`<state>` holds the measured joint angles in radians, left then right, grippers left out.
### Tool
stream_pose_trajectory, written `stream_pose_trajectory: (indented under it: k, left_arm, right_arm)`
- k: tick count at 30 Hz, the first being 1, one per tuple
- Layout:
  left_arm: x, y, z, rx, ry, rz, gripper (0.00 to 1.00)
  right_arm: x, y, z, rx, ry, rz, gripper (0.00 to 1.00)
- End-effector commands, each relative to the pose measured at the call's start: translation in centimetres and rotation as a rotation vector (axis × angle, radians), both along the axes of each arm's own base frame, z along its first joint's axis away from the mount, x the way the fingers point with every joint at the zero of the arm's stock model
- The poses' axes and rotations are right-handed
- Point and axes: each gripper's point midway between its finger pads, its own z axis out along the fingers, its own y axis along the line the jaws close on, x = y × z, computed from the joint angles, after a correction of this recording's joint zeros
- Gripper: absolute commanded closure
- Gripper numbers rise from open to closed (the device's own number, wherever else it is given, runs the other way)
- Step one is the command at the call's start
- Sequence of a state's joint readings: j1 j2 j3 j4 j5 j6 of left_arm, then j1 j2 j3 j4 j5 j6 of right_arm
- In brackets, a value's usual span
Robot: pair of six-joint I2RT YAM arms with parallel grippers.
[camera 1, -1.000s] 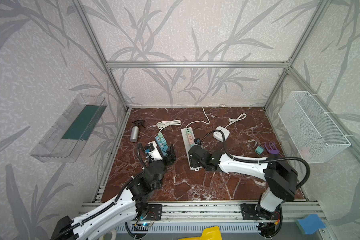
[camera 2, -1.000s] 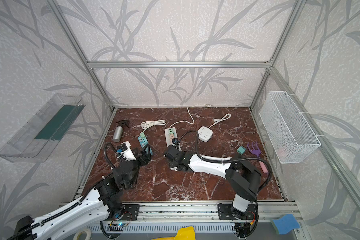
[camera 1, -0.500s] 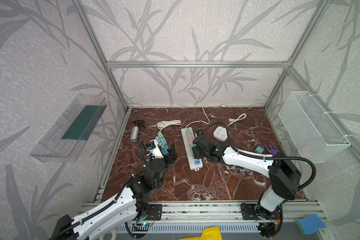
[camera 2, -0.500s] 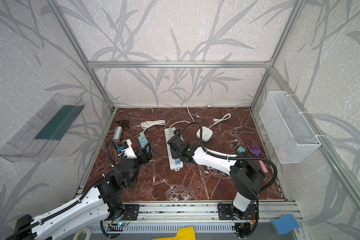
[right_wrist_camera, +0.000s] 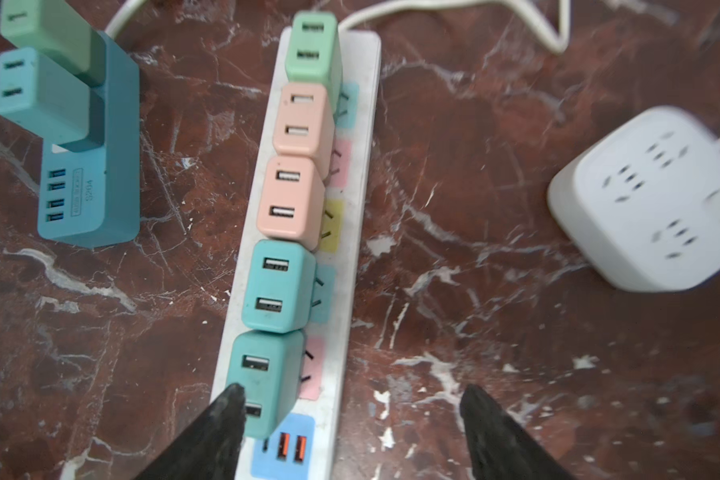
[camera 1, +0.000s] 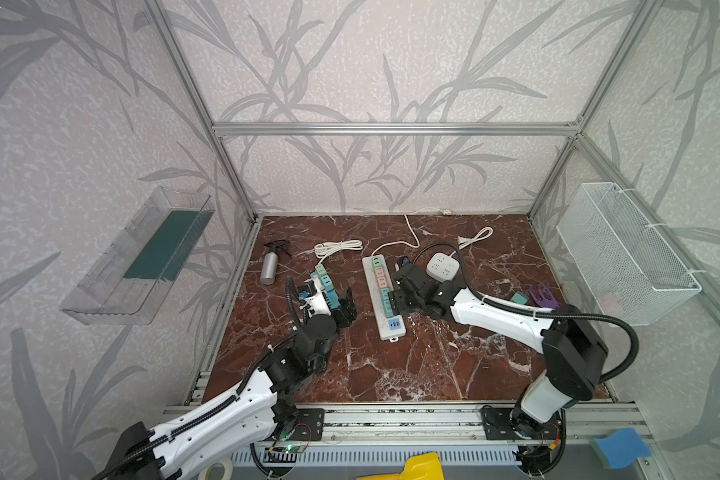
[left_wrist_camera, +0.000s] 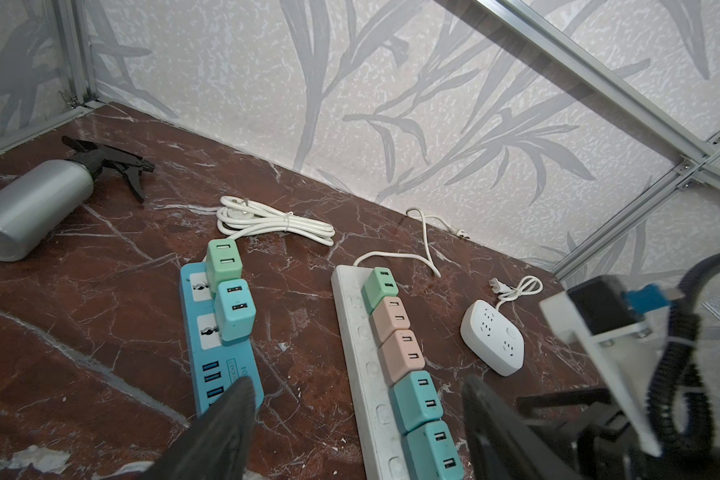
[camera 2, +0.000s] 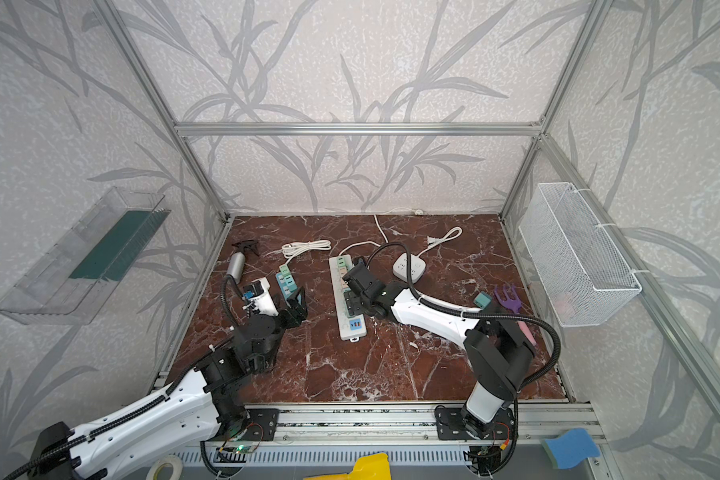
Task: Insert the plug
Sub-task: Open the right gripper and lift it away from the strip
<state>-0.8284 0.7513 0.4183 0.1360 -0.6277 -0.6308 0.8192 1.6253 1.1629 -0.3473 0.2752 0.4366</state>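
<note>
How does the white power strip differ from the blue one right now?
The white power strip is longer than the blue power strip. The white one carries five adapters in a row, the blue one two. Both lie flat on the marble table with USB ports at one end.

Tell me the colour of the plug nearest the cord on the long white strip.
That plug is mint green; the right wrist view shows it best.

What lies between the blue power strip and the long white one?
Bare marble floor, shown in the right wrist view; in a top view the open left hand sits at the gap's near end.
</note>
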Motion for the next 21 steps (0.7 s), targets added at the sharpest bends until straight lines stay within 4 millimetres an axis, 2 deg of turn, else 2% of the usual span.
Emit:
stream_pose_trajectory:
  k: [1,4,5,8,12,15,18,21]
  left_arm:
    - [0.5,-0.2,1.5,-0.024,-0.028,0.005,0.22]
    - [0.7,-0.4,1.6,-0.028,-0.024,0.0,0.21]
    - [0.8,-0.5,1.6,-0.028,-0.023,-0.005,0.21]
    - [0.9,-0.6,1.6,-0.031,-0.019,-0.008,0.21]
    - [1.4,-0.6,0.6,-0.032,0.003,0.0,0.21]
    - [2.1,-0.8,0.0,-0.049,0.024,-0.006,0.21]
    - [2.6,-0.9,-0.3,-0.056,0.048,-0.011,0.21]
    - [2.9,-1.0,-0.6,-0.062,0.064,-0.015,0.21]
  right_arm:
    - [4.1,-5.9,2.3,-0.027,-0.077,-0.158,0.1]
    - [8.2,-10.1,0.7,-0.04,-0.01,-0.271,0.08]
    - [10.0,-11.4,-0.4,-0.062,0.022,-0.303,0.06]
    - [13.9,-13.7,-2.8,-0.05,0.116,-0.367,0.04]
    - [17.4,-13.9,-5.0,-0.057,0.175,-0.36,0.03]
    - [19.3,-13.8,-6.4,-0.044,0.211,-0.355,0.03]
    - [20.3,-13.2,-7.9,-0.032,0.251,-0.322,0.03]
    - [19.6,-12.5,-9.7,-0.027,0.335,-0.288,0.04]
